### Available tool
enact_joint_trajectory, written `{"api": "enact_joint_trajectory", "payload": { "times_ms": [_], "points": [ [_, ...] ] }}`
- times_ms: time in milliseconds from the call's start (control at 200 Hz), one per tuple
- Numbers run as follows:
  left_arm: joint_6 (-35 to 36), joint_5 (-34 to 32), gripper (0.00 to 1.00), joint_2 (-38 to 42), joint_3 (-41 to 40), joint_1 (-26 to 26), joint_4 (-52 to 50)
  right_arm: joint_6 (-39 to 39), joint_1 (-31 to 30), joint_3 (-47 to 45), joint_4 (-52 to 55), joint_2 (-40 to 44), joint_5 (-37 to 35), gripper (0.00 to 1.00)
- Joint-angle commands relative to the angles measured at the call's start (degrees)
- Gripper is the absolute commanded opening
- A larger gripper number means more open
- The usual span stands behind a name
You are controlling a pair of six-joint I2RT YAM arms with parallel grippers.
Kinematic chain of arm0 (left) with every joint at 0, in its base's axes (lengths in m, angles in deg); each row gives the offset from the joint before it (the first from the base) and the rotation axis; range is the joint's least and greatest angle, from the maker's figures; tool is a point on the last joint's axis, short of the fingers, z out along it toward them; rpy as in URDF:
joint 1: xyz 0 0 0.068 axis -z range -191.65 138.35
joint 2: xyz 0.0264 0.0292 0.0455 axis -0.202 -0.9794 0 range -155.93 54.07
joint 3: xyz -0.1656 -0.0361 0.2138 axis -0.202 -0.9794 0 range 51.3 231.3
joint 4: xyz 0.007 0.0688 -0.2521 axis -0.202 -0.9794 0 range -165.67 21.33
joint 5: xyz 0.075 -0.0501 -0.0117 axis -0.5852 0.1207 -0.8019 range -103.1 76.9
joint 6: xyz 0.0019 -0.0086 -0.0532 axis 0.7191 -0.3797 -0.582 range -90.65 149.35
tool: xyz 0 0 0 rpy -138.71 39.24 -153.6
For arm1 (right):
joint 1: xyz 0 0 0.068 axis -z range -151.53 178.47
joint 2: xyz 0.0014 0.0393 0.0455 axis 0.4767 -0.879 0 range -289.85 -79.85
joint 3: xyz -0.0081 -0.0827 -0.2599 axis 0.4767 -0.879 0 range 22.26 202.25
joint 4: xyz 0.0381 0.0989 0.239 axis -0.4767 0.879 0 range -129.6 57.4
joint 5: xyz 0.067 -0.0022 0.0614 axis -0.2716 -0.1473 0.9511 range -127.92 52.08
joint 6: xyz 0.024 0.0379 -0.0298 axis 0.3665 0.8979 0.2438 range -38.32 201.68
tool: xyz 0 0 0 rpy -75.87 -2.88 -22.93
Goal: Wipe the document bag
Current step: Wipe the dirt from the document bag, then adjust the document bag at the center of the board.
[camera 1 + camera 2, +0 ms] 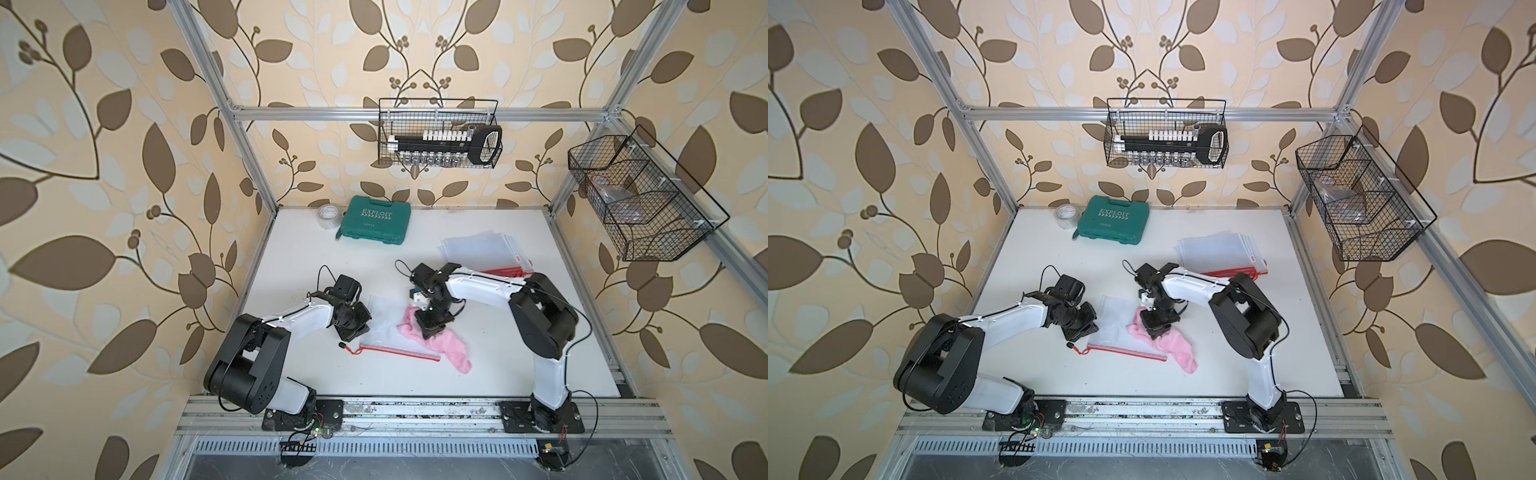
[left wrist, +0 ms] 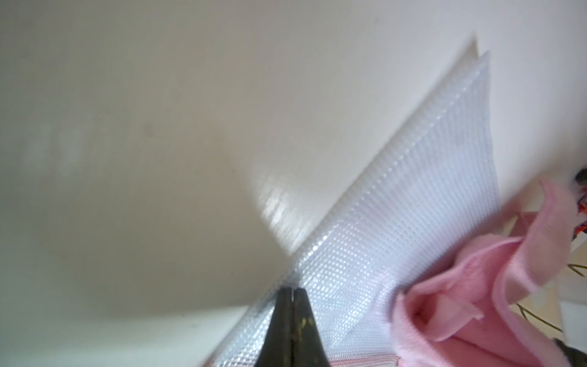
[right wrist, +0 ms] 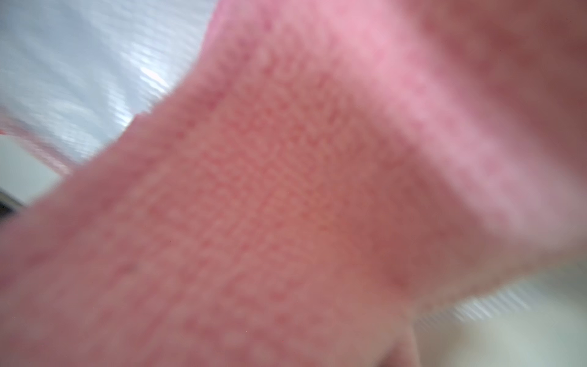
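The document bag [image 1: 384, 328] [image 1: 1113, 328] is a translucent mesh pouch with a red zipper edge, lying flat mid-table. My left gripper [image 1: 360, 329] [image 1: 1088, 328] is at its left edge. In the left wrist view the jaws [image 2: 292, 290] are shut, tips resting on the bag's border [image 2: 397, 206]. A pink cloth [image 1: 451, 347] [image 1: 1177, 347] [image 2: 460, 302] lies bunched over the bag's right part. My right gripper [image 1: 430, 330] [image 1: 1154, 328] points down into it. Cloth [image 3: 286, 190] fills the right wrist view and hides the jaws; a strip of bag [image 3: 79, 63] shows beside it.
A stack of further document bags [image 1: 482, 249] lies behind the right arm. A green tool case [image 1: 376, 224] and a tape roll [image 1: 328, 216] sit at the back edge. Wire baskets hang on the back rail [image 1: 438, 133] and right rail [image 1: 640, 199].
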Motion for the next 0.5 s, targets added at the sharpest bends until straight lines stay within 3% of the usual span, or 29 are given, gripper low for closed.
{"api": "enact_joint_trajectory", "payload": {
  "times_ms": [0, 210, 300, 370, 495],
  "points": [
    [-1.0, -5.2, 0.0, -0.5, -2.1, -0.4, -5.0, -0.2, -0.5, -2.7, 4.5, 3.8, -10.4, 0.0],
    [-1.4, -4.2, 0.0, -0.5, -1.3, -0.4, -4.4, 1.6, 1.2, -1.0, -2.6, -4.0, -6.1, 0.0],
    [-1.2, -4.3, 0.04, 2.6, -1.3, -0.4, -5.2, 1.4, 1.3, 0.0, -2.8, -7.0, -7.5, 0.0],
    [-1.3, -4.9, 0.11, 4.7, -1.3, -0.4, -6.2, 0.7, 2.1, -0.5, -3.1, -8.4, -8.3, 0.0],
    [-1.0, -6.3, 0.37, 8.7, -0.7, -0.5, -9.3, -1.5, 4.3, -1.2, -3.6, -10.3, -10.5, 0.0]
  ]
}}
